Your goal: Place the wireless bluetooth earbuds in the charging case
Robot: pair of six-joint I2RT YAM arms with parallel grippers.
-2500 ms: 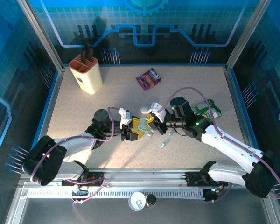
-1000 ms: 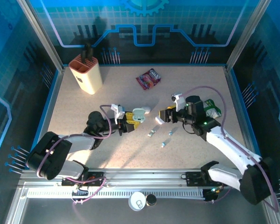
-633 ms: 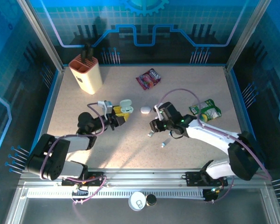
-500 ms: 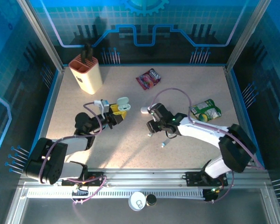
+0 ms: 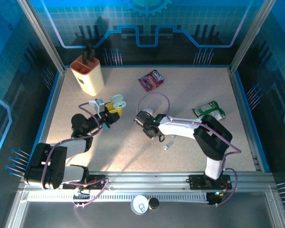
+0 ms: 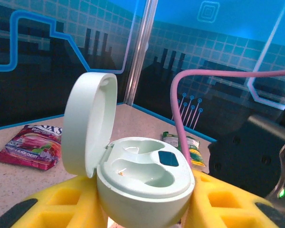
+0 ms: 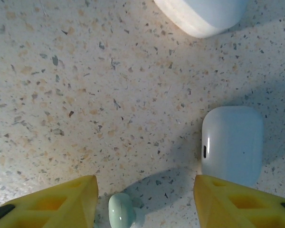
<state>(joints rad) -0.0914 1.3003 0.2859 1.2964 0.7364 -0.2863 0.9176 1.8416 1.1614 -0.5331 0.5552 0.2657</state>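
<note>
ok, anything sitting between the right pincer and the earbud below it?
Nothing visible. The pale teal earbud lies on bare table, between the open fingers of the right pincer. A closed case sits just off one finger, beside the bud but not across the path.

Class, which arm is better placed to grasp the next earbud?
Right. The right gripper hangs open with the tiny pale teal earbud between its yellow fingers; the left gripper is shut on the open whitish plastic charging case.

Item count on table: one open case [image 6: 142, 180]; two closed cases [image 7: 232, 145]; three earbuds [image 7: 121, 211]; two snack packets [image 5: 151, 80]; one knife block [image 5: 87, 73].
</note>
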